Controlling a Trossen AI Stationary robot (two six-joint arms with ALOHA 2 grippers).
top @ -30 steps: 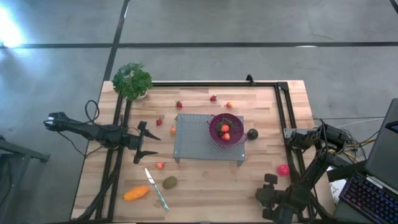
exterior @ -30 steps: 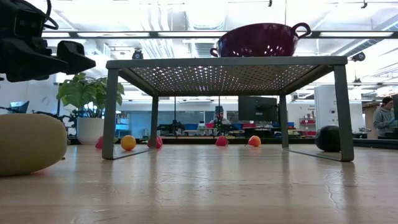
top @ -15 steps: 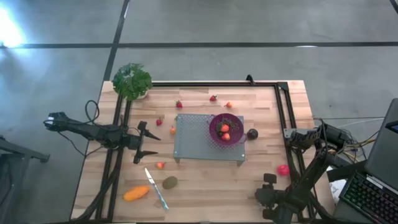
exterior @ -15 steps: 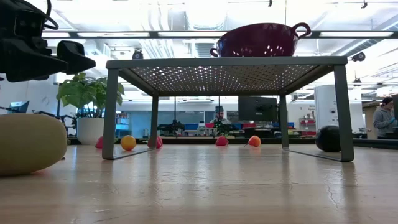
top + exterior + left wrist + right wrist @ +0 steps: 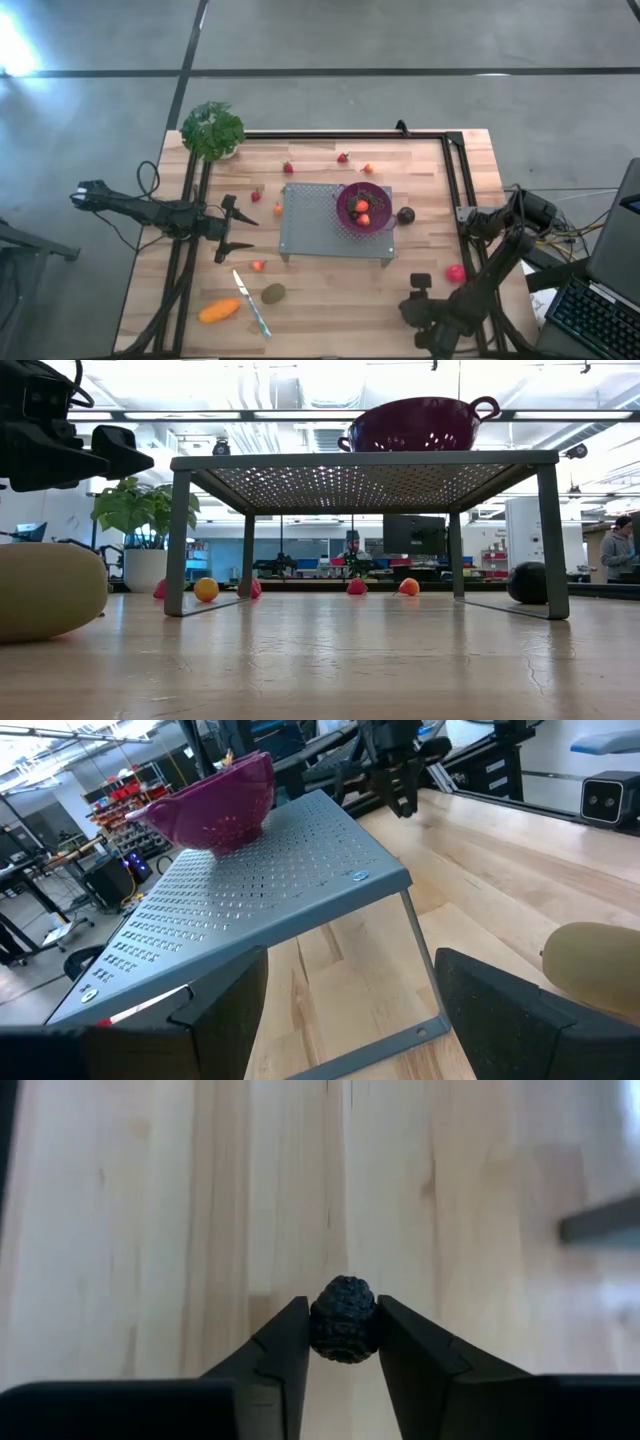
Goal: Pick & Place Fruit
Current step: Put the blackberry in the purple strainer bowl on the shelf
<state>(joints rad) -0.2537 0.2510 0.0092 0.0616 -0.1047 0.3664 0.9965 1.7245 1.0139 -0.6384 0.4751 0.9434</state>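
Fruit lies scattered over a pale wooden worktop [image 5: 330, 290]. Near the front left edge, the elongated orange piece [image 5: 219, 311] has its long axis running left to right, tilted slightly. The brown-green oval [image 5: 273, 293] rests just beside the knife [image 5: 252, 303], its long axis also roughly left to right. Tiny strawberries [image 5: 288, 168] dot the far side, and a small round red-yellow fruit sits near the rack's front left leg. A dark round fruit [image 5: 405, 215] rests just right of the grey perforated rack [image 5: 310, 225], which carries a purple colander [image 5: 364, 208] holding red pieces. The pink-red ball [image 5: 456, 272] lies near the right edge.

The right tool [image 5: 343, 1342] is clamped on a small dark bumpy berry [image 5: 343, 1318] above bare wood at the front right. The left tool [image 5: 232, 228] hovers left of the rack, its fingers [image 5: 500, 1000] spread apart.

A potted plant [image 5: 212, 130] stands at the far left corner. Beyond the worktop the low view shows a bright workshop with monitors and a person [image 5: 619, 550] at the far right.
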